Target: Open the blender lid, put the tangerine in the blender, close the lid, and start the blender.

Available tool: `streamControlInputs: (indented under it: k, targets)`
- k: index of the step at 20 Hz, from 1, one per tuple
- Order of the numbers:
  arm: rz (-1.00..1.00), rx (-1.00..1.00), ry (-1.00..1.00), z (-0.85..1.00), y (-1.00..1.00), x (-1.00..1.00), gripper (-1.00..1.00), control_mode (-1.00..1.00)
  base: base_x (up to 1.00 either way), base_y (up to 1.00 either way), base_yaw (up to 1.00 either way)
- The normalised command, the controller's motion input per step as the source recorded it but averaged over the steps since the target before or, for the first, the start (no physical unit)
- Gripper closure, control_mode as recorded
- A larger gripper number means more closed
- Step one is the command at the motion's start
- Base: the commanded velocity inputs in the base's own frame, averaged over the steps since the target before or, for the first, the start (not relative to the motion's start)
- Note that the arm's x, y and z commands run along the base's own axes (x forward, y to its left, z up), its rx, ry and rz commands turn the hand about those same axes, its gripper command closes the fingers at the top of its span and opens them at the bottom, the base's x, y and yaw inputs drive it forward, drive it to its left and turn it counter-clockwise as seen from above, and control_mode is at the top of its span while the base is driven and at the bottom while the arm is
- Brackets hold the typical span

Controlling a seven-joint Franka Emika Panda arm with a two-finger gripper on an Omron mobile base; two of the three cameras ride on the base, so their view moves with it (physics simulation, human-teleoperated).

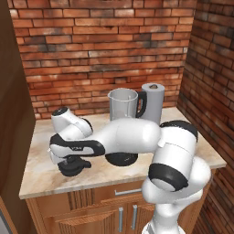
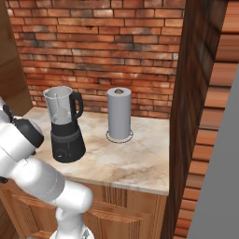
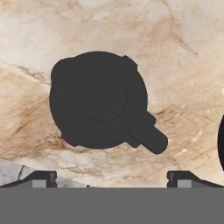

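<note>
The round black blender lid [image 3: 99, 101] lay flat on the marble bench [image 3: 183, 57] (jar uncovered for the fruit), jaws apart above it.

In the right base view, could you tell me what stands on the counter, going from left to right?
The blender → the paper towel roll.
</note>
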Motion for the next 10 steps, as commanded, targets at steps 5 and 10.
streamControlInputs:
  k: [5,10]
  targets:
    - [0.0,0.0,0.0,-0.13,0.01,0.11,-1.0,-1.0,0.0,0.0,0.0]
    - [0.0,-0.01,0.0,-0.13,0.01,0.11,-1.0,-1.0,0.0,0.0,0.0]
